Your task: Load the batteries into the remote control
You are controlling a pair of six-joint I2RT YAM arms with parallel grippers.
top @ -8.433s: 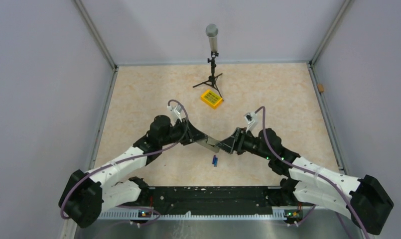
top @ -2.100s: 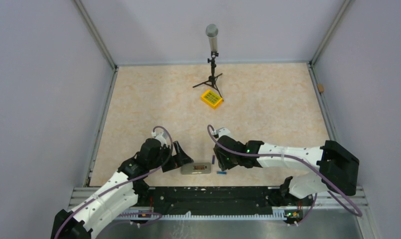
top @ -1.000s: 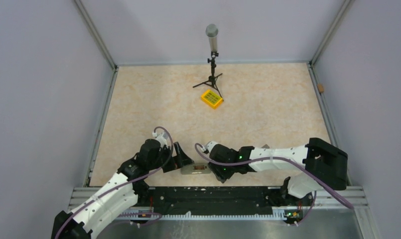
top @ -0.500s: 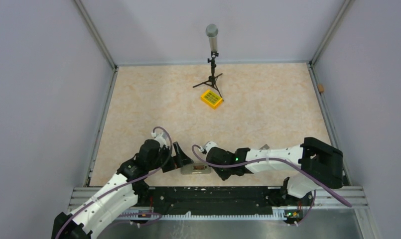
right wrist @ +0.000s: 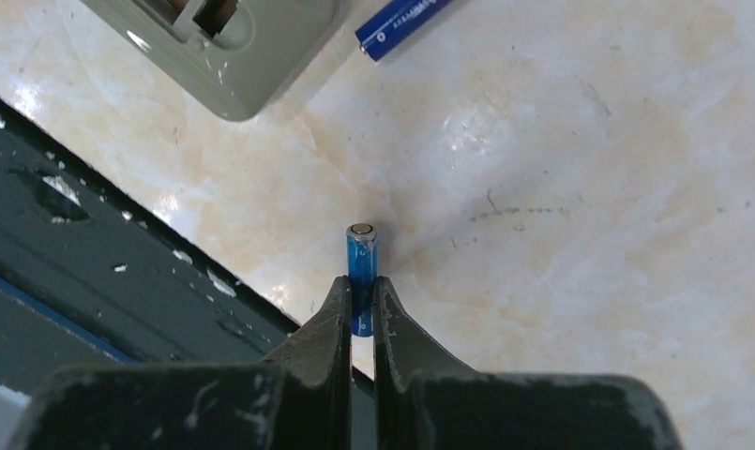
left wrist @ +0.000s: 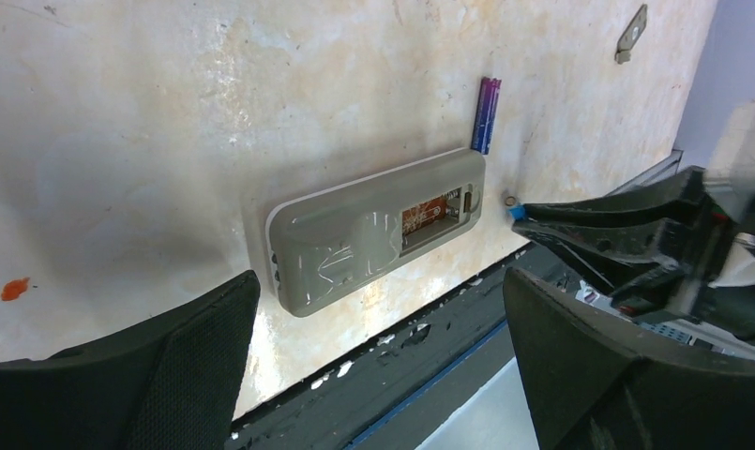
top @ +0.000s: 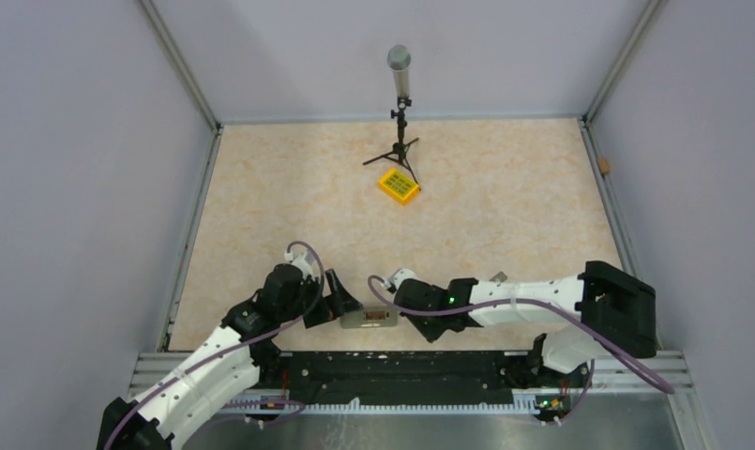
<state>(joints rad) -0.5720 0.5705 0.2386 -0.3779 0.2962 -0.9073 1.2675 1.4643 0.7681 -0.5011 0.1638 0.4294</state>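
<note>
Right hand (right wrist: 361,286) has snapped closed since a second ago. Back then it stood about half open at the remote's right end, and now the two fingers are pinched narrow on a blue battery (right wrist: 361,267). They grip it by its near end, and the metal-capped end points toward 12 o'clock in my right wrist view. I can't tell whether it is clear of the tabletop (right wrist: 561,187) or still resting on it.

The arm itself has barely shifted in the overhead view, with the right hand (top: 428,326) low at the near edge, just at 3 o'clock of the remote control (top: 369,319). The remote hasn't moved. It lies back-up at 6 o'clock on the tabletop, and its open bay (left wrist: 434,214) shows orange-brown inside.

Left hand (left wrist: 381,281) stays as wide as before, its fingers apart on either side of the remote in the wrist view and touching nothing.

The second battery (left wrist: 486,114) lies loose on the tabletop at 1 o'clock of the remote's bay end, just beside its corner. From the right wrist it sits at 12 to 1 o'clock of the held one, well apart.

The yellow box (top: 399,186) is unchanged at 12 o'clock.
</note>
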